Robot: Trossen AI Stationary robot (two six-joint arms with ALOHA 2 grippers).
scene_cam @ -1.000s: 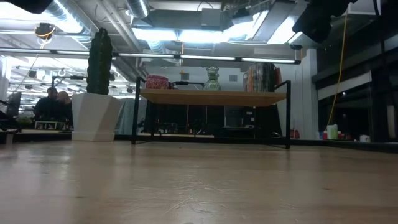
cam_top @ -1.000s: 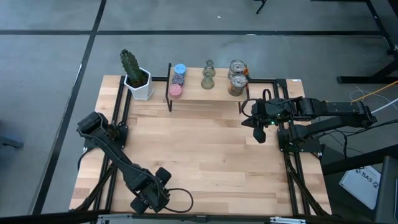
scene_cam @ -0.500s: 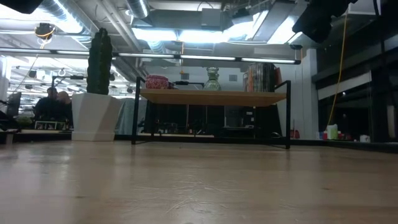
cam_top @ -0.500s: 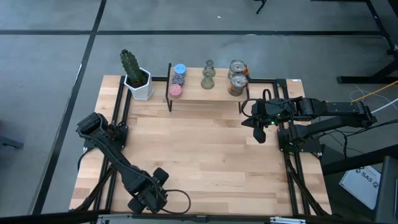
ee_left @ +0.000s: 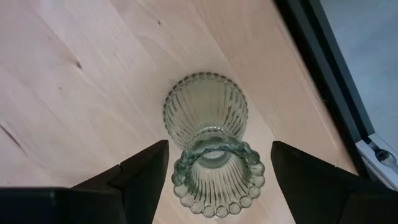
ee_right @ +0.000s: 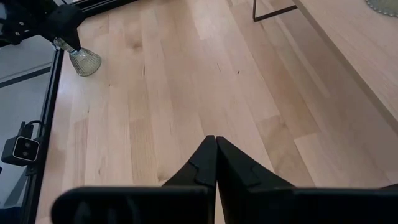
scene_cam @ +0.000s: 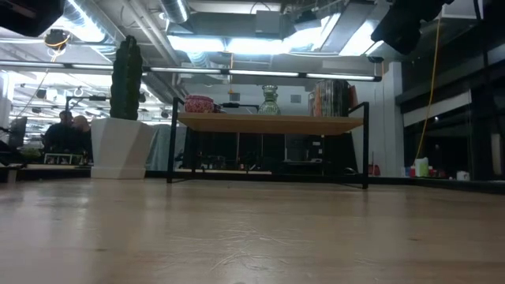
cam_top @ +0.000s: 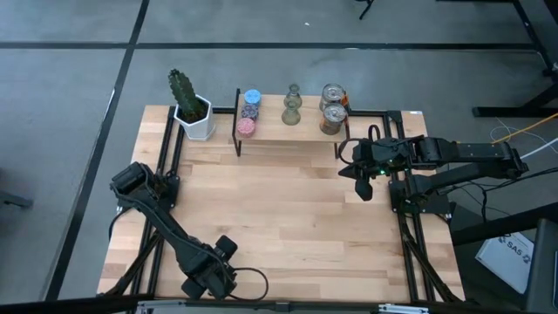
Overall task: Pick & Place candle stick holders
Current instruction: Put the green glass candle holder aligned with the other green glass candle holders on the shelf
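Note:
An olive-green ribbed glass candle stick holder [ee_left: 208,118] stands upright on the table near its front left corner, also seen from the right wrist [ee_right: 84,61]. My left gripper [ee_left: 219,146] [cam_top: 209,277] points down over it. It is open, one finger on each side of the beaded top rim [ee_left: 217,180], with a narrow gap on both sides. My right gripper [ee_right: 214,162] [cam_top: 362,187] is shut and hangs above the table's right side. On the shelf [cam_top: 288,139] at the far edge stand pink, dark and blue round holders [cam_top: 248,112], a green one [cam_top: 292,106] and two silvery cups [cam_top: 332,106].
A white pot with a cactus [cam_top: 192,109] stands at the far left next to the shelf. Black frame rails [cam_top: 166,174] run along both table sides. The wide middle of the wooden table [cam_top: 279,201] is bare. People sit in the room beyond [scene_cam: 67,130].

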